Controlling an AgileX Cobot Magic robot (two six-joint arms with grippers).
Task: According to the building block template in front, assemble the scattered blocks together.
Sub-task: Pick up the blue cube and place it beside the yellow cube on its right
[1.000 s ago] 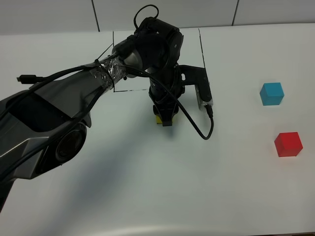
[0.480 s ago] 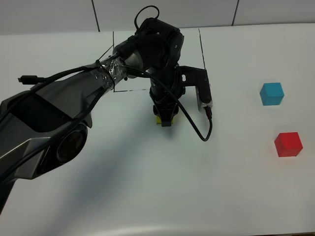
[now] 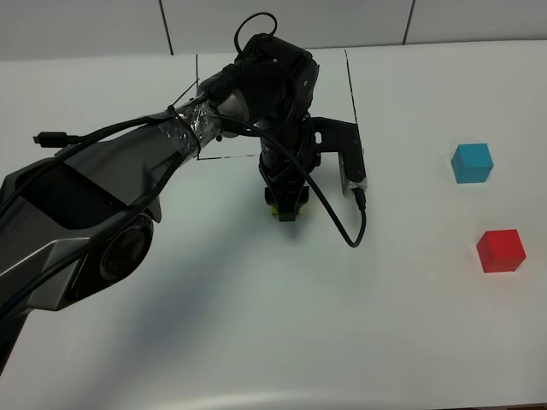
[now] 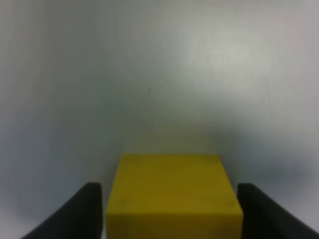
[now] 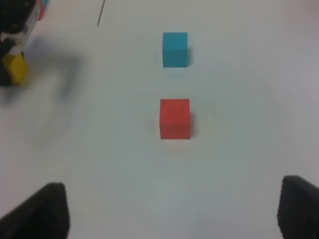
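Just let go of the yellow block [image 4: 172, 194], now sitting on the table [image 3: 256, 325] inside the slightly open left tool [image 3: 286, 210]. Means one block looks placed. Leaves the blue block [image 3: 473, 163] and red block [image 3: 500, 250] well apart, ahead of the wide, empty right tool [image 5: 174, 182].

Bright, even overhead light for you, shadows soft.
Your left wrist view is blurred around the yellow block [image 4: 172, 191]; a faint, broad shadow greys part of the table [image 3: 410, 342].
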